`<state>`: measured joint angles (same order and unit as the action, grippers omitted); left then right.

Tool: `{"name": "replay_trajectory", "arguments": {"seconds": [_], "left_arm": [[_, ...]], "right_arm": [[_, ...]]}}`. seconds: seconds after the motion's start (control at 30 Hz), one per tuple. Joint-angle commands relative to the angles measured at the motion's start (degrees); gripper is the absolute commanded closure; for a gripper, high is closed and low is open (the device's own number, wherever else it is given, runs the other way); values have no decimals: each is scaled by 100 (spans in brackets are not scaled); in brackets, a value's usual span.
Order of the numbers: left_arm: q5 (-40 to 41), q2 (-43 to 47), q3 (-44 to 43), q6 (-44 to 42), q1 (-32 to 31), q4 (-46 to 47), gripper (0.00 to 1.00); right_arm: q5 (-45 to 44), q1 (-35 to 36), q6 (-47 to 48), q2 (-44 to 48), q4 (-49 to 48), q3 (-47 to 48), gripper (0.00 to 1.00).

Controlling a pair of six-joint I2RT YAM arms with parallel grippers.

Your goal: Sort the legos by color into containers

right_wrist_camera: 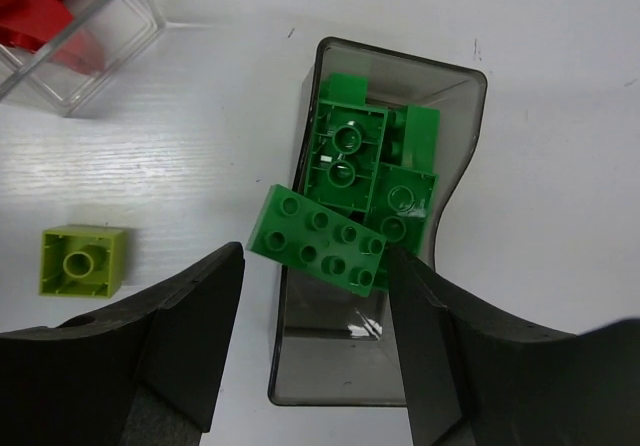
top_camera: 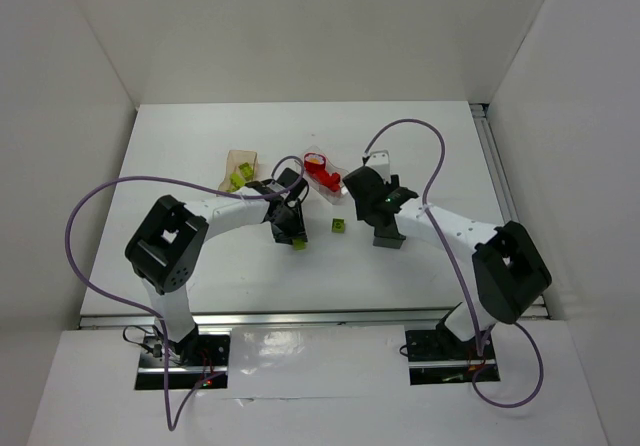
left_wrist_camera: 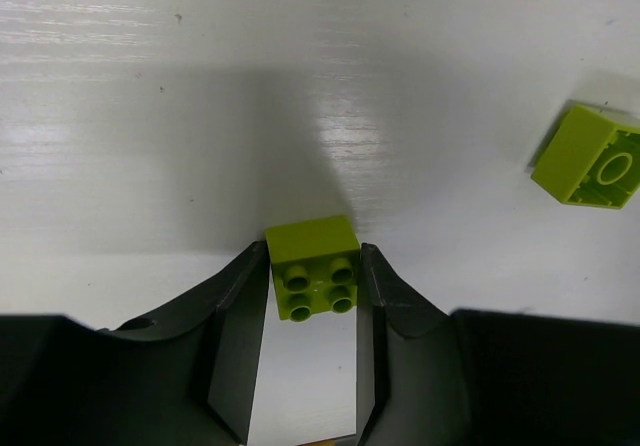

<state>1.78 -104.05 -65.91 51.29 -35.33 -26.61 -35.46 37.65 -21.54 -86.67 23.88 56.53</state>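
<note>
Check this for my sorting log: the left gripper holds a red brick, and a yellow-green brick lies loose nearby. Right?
Not red. The left wrist view shows the left gripper holds a yellow-green brick; the loose brick, also yellow-green, lies nearby.

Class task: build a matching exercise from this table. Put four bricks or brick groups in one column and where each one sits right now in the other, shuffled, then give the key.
Column 1
1. long green brick
2. red bricks
3. yellow-green brick showing its studs
4. yellow-green brick showing its hollow underside

Column 2
A. inside the clear tub
B. between the fingers of the left tool
C. loose on the table, no tool touching it
D. tilted across the dark grey tub, atop other green bricks

Pairs: 1-D, 2-A, 3-B, 4-C
</note>
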Motion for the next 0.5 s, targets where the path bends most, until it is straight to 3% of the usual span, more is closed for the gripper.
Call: {"name": "replay_trajectory", "arguments": {"seconds": [0.0,0.3,0.47], "left_arm": [[-64,-107,-159,22,-26,7,57],[-11,8,-212,-31,-26,7,59],[-11,-45,-265,-31,-26,7,60]], "right_arm": [[-268,32,80,-191,-58,-107,34],[-163,32,194,-640,-340,-2,35],[-575,32,71,-763,-209,60,40]]}}
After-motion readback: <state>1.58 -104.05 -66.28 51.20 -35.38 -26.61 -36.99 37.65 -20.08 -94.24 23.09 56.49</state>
